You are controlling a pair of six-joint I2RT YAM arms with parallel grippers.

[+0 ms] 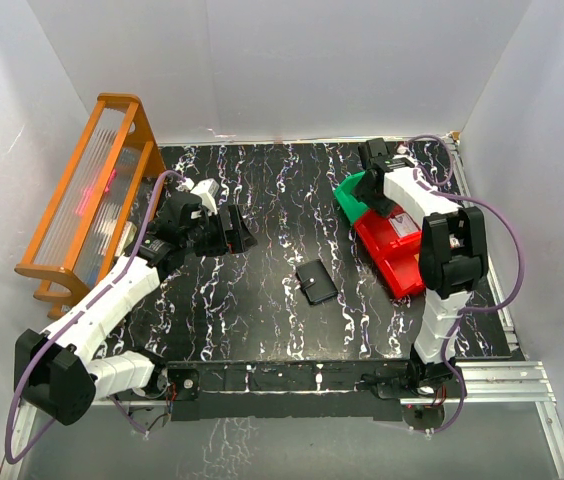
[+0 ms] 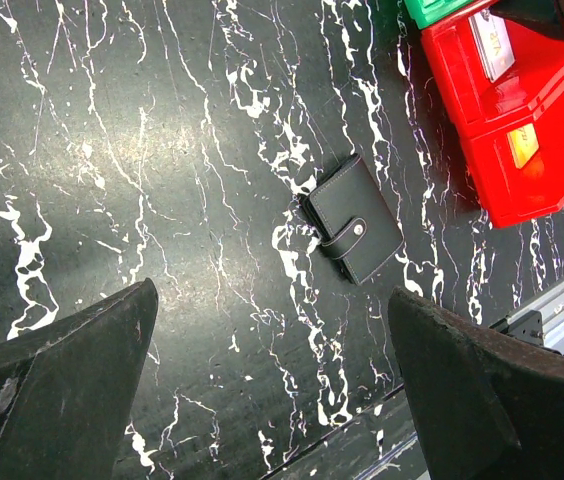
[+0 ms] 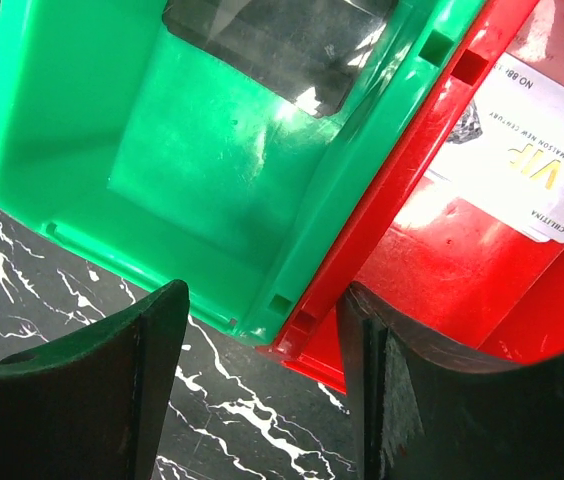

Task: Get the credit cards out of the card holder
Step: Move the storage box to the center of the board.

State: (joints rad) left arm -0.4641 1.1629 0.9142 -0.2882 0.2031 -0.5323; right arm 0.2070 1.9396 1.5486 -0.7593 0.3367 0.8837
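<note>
The card holder [image 1: 316,281] lies shut on the black marbled table, dark with a snap strap [image 2: 352,232]. No card shows in it. A dark credit card [image 3: 282,40] lies in the green bin [image 3: 112,130]. A white credit card marked VIP [image 3: 522,150] lies in the red bin [image 3: 432,270]; it also shows in the left wrist view as a white card [image 2: 492,45]. My right gripper [image 3: 262,385] hangs open over the near corners of both bins, holding nothing. My left gripper [image 2: 272,380] is wide open above bare table, left of the holder.
The green bin [image 1: 352,197] and red bin [image 1: 394,255] stand side by side at the right rear. An orange wooden rack [image 1: 87,195] stands along the left wall. White walls enclose the table. A metal rail [image 2: 562,300] runs along the near edge.
</note>
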